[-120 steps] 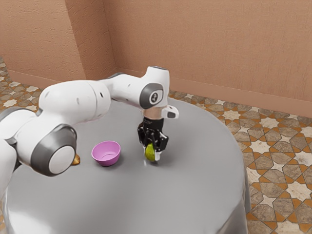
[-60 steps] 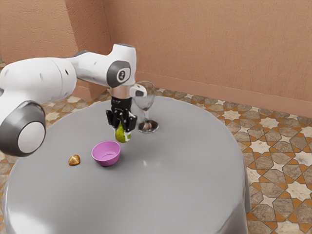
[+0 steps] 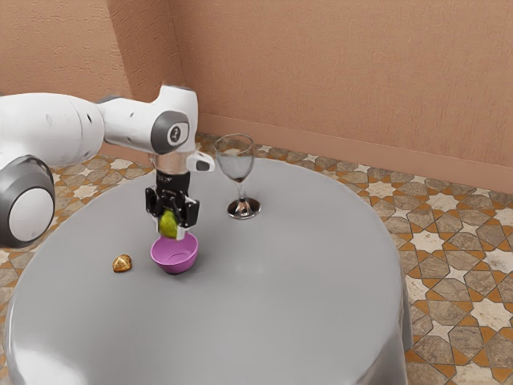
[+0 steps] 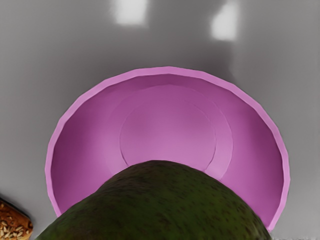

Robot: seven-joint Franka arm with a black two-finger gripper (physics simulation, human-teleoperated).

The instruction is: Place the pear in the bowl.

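Observation:
My gripper [image 3: 171, 228] is shut on the green pear [image 3: 168, 224], over the back rim of the pink bowl [image 3: 175, 259] in the exterior view. The pear hangs between the fingers, its lower end close to the rim; whether they touch I cannot tell. In the wrist view the pear [image 4: 160, 205] is large and dark green at the lower edge, overlapping part of the bowl [image 4: 170, 120]. The bowl's inside holds nothing where it can be seen.
A small golden-brown food piece [image 3: 122, 263] lies on the grey round table [image 3: 264, 321], on the bowl's exterior-view left side; in the wrist view a seeded brown piece [image 4: 14, 224] lies beside the bowl. A clear wine glass [image 3: 237, 164] stands farther back, toward the exterior view's right.
My gripper has carried the pear toward the exterior view's left, first raised and back, then down to the bowl. The wine glass and food piece have come into sight from behind the arm.

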